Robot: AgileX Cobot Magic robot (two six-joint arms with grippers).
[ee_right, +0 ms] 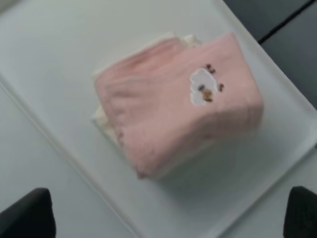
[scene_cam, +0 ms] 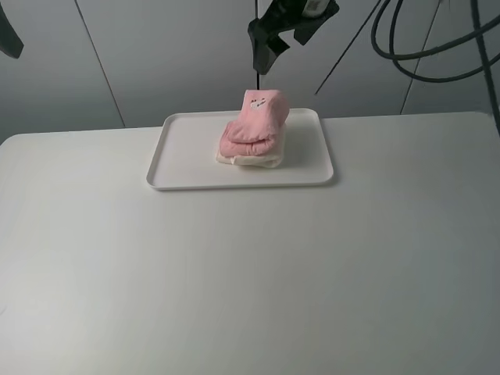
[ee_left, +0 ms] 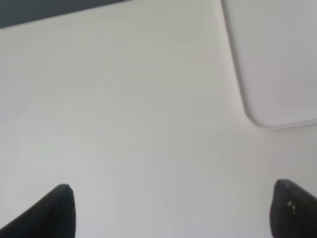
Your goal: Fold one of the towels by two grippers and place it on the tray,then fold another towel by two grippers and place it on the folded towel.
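Note:
The white tray (scene_cam: 191,152) lies at the back middle of the table. On it sits the folded cream towel (scene_cam: 250,158), with the folded pink towel (scene_cam: 254,125) stacked on top, its small motif facing up. Only the edges of the cream towel (ee_right: 101,119) peek out under the pink towel (ee_right: 173,109) in the right wrist view. My right gripper (scene_cam: 269,43) hangs open above the stack, touching nothing; its fingertips (ee_right: 29,215) frame the tray (ee_right: 59,59). My left gripper (ee_left: 173,213) is open and empty over bare table beside a tray corner (ee_left: 277,59).
The white table (scene_cam: 234,273) spreads wide in front of and beside the tray. Black cables (scene_cam: 437,47) hang at the back right. A dark piece of the left arm (scene_cam: 8,31) shows at the top left edge. A grey panelled wall stands behind.

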